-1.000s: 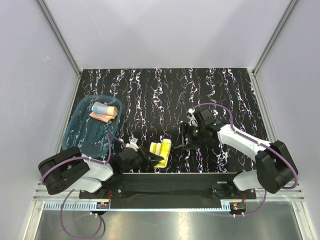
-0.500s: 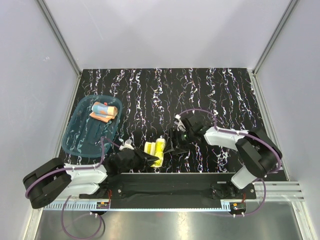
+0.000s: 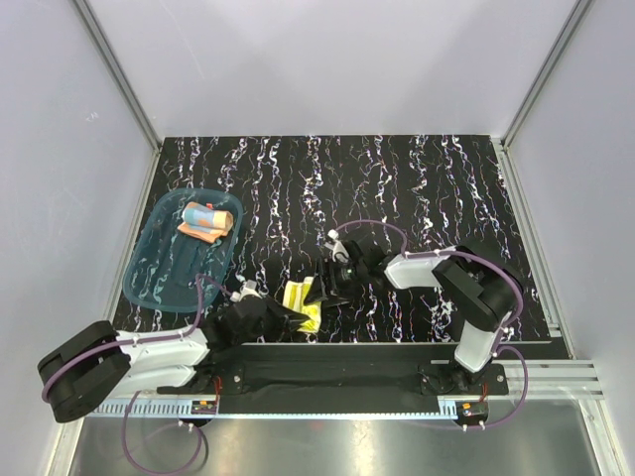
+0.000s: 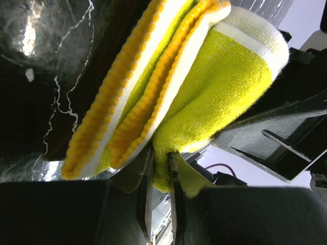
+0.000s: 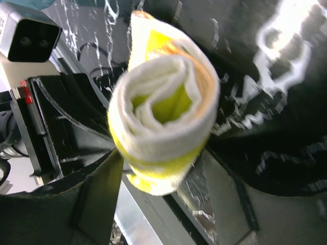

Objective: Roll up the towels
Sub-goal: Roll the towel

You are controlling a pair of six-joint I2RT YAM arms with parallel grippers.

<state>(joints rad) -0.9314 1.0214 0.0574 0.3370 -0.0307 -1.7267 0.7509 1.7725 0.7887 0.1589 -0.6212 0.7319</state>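
The yellow towel [image 3: 301, 296] lies rolled near the table's front edge, between my two grippers. My left gripper [image 3: 292, 316] comes at it from the near left. In the left wrist view the left gripper [image 4: 162, 171] is shut on a lower fold of the yellow towel [image 4: 214, 87]. My right gripper [image 3: 333, 282] is at the roll's far right end. In the right wrist view the right gripper [image 5: 163, 171] stands open, with the end of the yellow roll [image 5: 163, 102] between its fingers. The orange-pink towel [image 3: 205, 220] lies rolled in the tray.
The translucent teal-blue tray [image 3: 164, 268] sits at the left of the black marbled table [image 3: 417, 178]. Grey walls enclose the table on three sides. The metal base rail [image 3: 337, 362] runs along the near edge, just in front of the yellow towel.
My right arm has swung left across the table to the yellow towel, and its fingers now straddle the roll's end. The left gripper and the towel have shifted slightly left and nearer.
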